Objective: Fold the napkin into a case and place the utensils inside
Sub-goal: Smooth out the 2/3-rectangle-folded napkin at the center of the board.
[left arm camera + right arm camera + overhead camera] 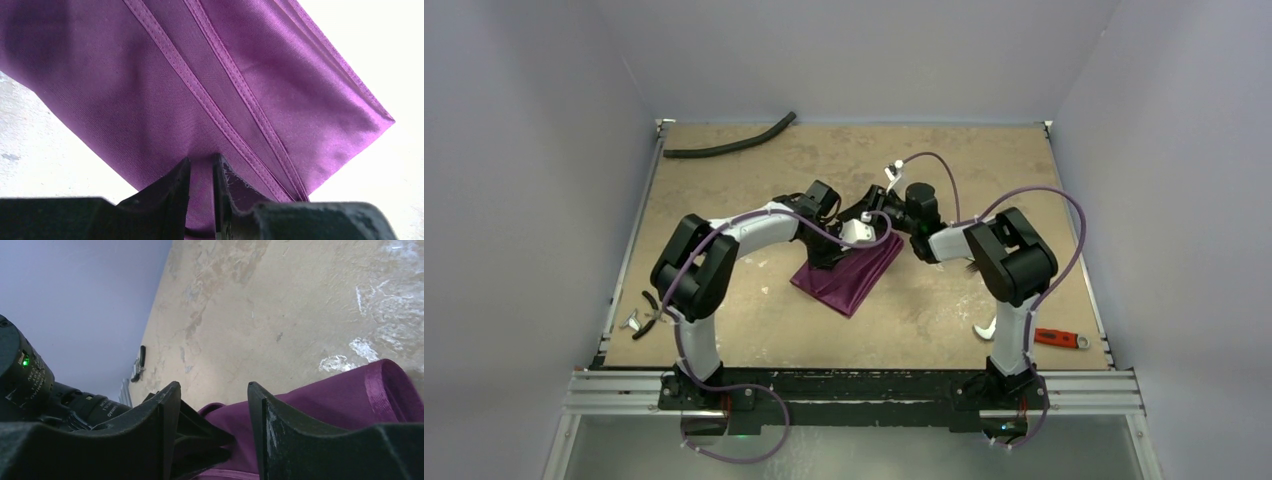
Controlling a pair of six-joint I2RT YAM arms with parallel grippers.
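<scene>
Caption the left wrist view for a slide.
Left gripper partly open over the folded plum-purple napkin.

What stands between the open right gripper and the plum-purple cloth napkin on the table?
No foreign object does. The plum-purple shiny cloth napkin lies directly beyond the open right gripper. Only the left gripper, partly open at that cloth, appears to push a black part into the gap from the side.

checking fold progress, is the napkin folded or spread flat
Folded: the napkin lies as a compact rectangle with stacked hemmed edges.
</scene>
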